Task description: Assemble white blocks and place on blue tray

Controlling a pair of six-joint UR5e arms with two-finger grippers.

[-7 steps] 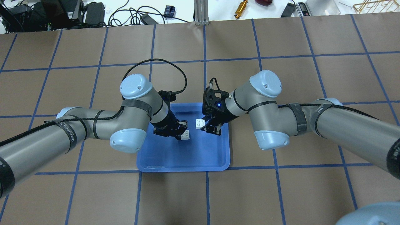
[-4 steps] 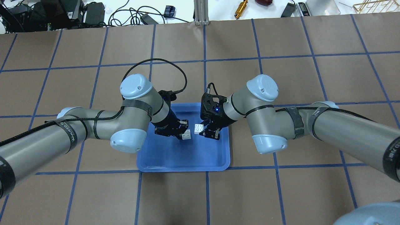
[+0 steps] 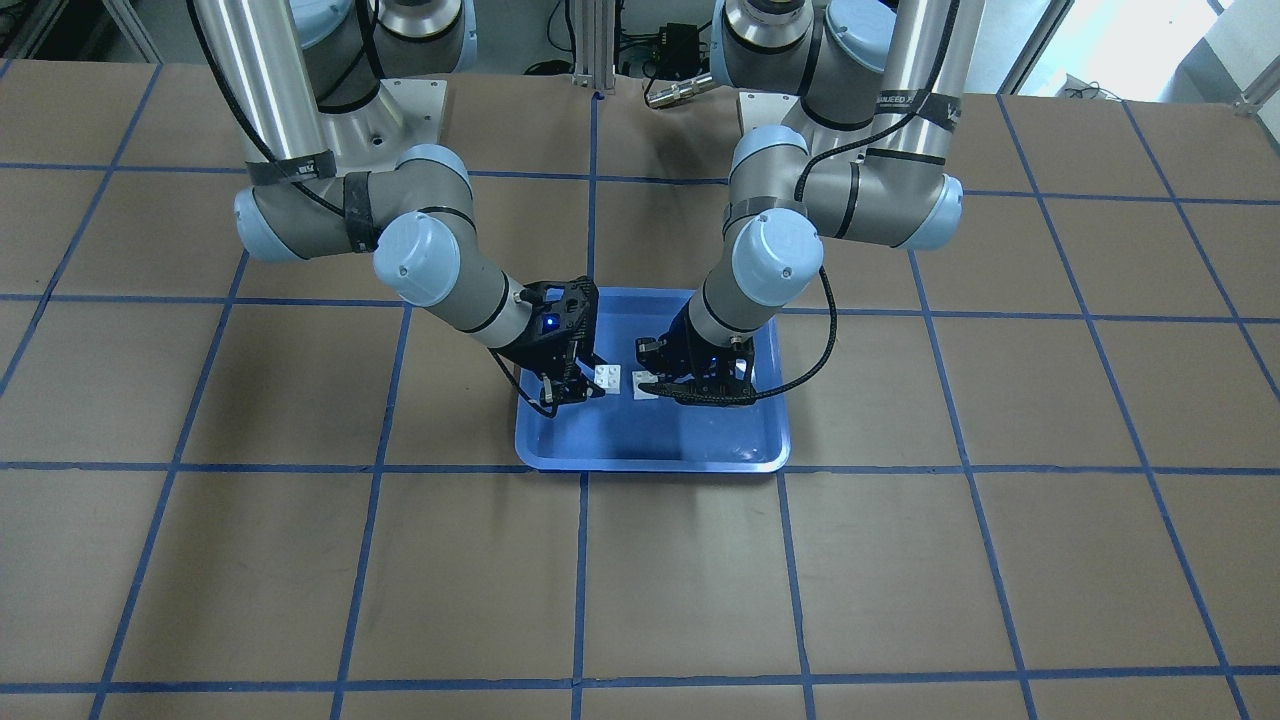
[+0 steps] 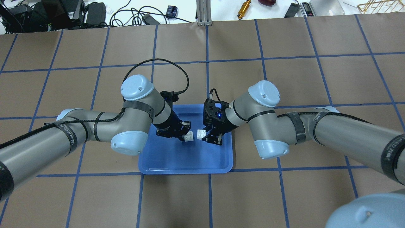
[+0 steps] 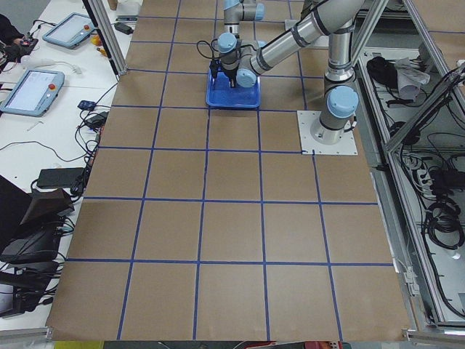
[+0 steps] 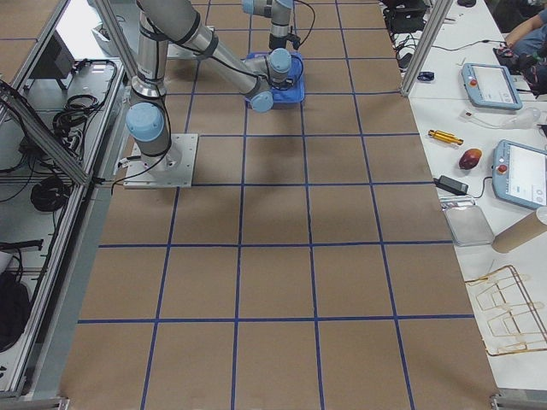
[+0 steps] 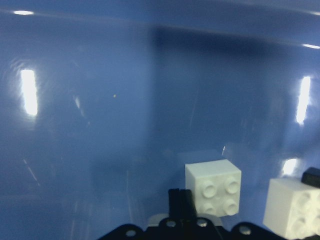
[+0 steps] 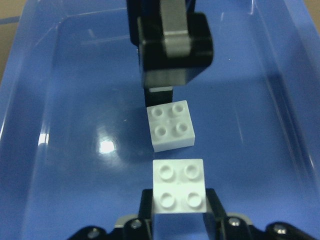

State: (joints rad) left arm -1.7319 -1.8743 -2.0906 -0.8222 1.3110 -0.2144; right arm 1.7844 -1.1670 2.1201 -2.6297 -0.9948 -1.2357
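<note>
The blue tray [image 4: 186, 158] lies at the table's middle, between both arms. My left gripper [image 4: 186, 133] is shut beside a white four-stud block [image 4: 190, 136], studs up, on the tray. My right gripper [image 4: 206, 136] is shut on a second white block [image 4: 201, 134], studs up, just right of the first with a narrow gap. In the right wrist view my block [image 8: 179, 186] sits between the fingers, and the other block [image 8: 170, 126] rests on the tray by the left gripper's fingertip. The left wrist view shows the left block [image 7: 213, 187] and the right's block [image 7: 295, 212].
The table is brown paper with a blue tape grid [image 4: 207, 60]. Cables and electronics [image 4: 63, 12] and a yellow tool [image 4: 244, 9] lie beyond the far edge. The tray's raised rim [image 3: 650, 466] surrounds both grippers. Operator tablets [image 5: 33, 91] sit on a side bench.
My right gripper has moved down slightly with its block, still a narrow gap from the left block. The left arm has barely moved.
</note>
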